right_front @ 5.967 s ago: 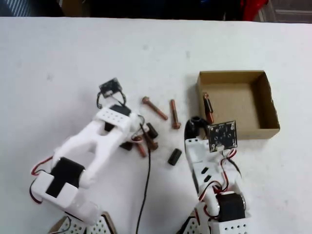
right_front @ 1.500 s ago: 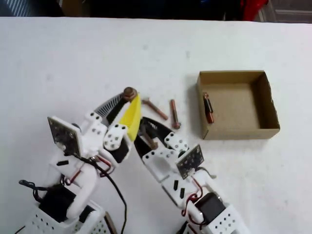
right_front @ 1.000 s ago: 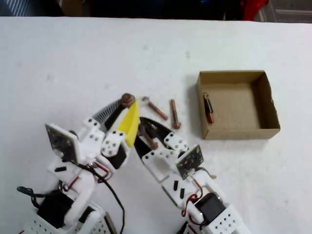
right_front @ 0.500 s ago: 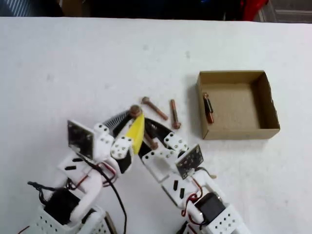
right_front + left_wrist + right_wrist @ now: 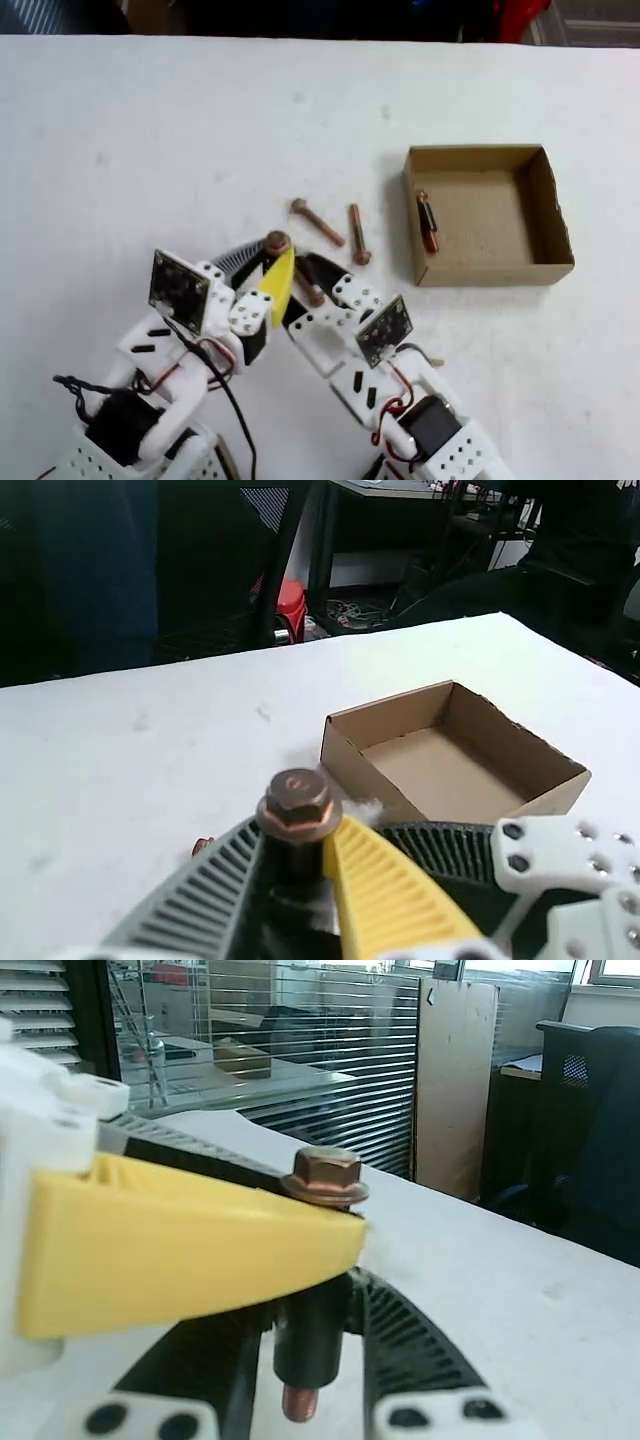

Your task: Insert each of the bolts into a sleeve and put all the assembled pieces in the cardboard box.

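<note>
The copper bolt was pinched upright under its head by the left gripper, near the cardboard box. Its shank was sheathed in a black sleeve (tip protruding below) clamped by the right gripper.

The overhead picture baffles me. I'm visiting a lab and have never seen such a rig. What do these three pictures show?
Two white robot arms sit side by side at a white table. The overhead picture comes from a fixed camera above. The other two come from a camera on each arm's wrist. The left arm's grey-and-yellow pincer is closed on a copper-coloured hex-head bolt, held head up. A black cylindrical sleeve is on the bolt's shank, at the right arm's black pincer. Two loose bolts lie on the table near an open brown cardboard box. The box holds what looks like one assembled bolt and sleeve.
</note>
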Motion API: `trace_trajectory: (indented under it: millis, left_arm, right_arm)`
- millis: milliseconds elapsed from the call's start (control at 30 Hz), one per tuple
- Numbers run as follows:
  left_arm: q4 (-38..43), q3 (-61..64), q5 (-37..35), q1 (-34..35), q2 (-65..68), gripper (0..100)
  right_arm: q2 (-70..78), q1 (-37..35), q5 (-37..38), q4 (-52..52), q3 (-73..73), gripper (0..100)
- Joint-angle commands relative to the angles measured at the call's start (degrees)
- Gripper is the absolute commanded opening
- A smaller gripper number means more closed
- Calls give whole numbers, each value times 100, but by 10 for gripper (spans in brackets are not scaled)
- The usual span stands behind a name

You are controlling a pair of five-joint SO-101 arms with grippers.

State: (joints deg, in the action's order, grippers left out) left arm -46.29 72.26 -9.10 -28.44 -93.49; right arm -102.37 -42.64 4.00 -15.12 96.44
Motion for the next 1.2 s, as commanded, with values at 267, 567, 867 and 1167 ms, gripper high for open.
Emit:
trace_trajectory:
  millis: [267, 567, 867, 1167]
  left_arm:
    - [132, -237, 0, -75, 13, 268]
    - [695, -229, 26, 453, 13, 270]
    - [554, -193, 26, 409, 22, 270]
    - [580, -598, 26, 637, 13, 268]
  right_arm:
    - [-66, 40, 0, -101, 44, 16]
    - [-75, 40, 0, -198, 44, 16]
    - [-75, 40, 0, -198, 44, 16]
    - [-75, 48, 0, -198, 44, 16]
